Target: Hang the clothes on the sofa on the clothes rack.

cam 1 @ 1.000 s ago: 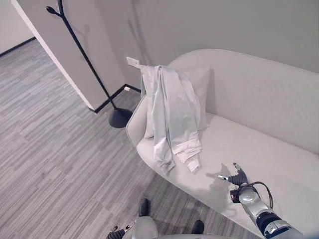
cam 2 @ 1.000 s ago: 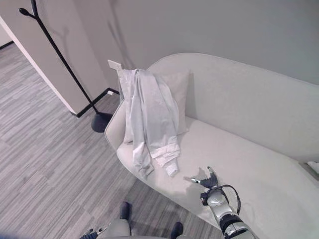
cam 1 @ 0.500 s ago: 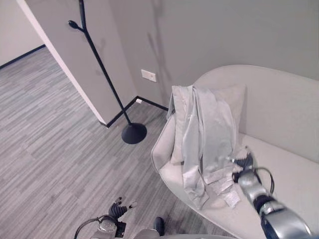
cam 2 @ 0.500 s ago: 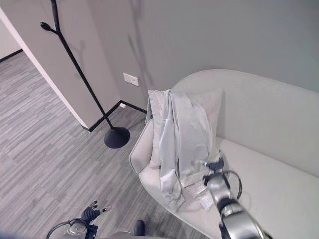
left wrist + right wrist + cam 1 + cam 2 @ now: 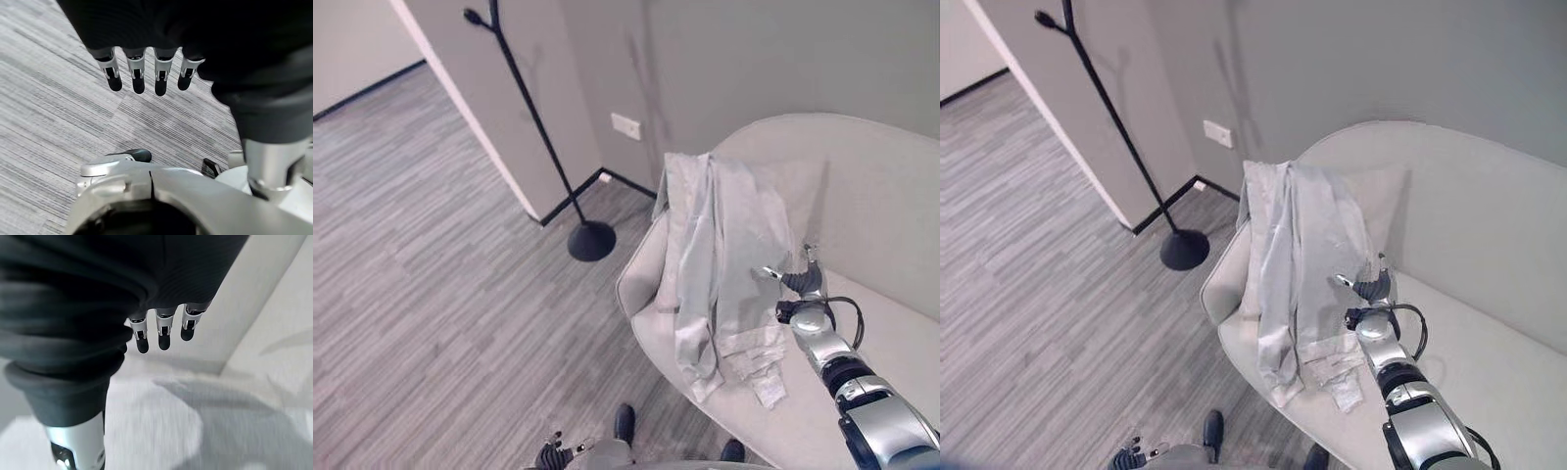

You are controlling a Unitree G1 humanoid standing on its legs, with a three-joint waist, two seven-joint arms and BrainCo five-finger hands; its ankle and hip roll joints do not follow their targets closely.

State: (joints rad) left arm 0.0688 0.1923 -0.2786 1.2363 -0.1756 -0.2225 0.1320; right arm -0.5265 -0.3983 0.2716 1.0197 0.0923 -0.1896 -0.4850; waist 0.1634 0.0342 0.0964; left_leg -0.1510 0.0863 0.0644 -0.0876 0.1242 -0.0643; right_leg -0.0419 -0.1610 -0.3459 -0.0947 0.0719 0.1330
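A pale grey shirt (image 5: 724, 255) hung draped over the left end of a light sofa (image 5: 881, 206). The right hand (image 5: 800, 281) hovered at its right edge, fingers straight and relaxed. The left hand (image 5: 146, 73) hung low over the floor (image 5: 431, 255), fingers loose. A black clothes rack (image 5: 543, 137) stood left, by a wall corner (image 5: 480, 108).

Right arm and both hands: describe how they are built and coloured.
The right arm is silver-grey metal in rounded segments with a black band between them. The right hand has a dark ribbed cover over its back and wrist, and silver fingers with dark tips. The left hand matches: a dark ribbed cover and silver, dark-tipped fingers in a row.
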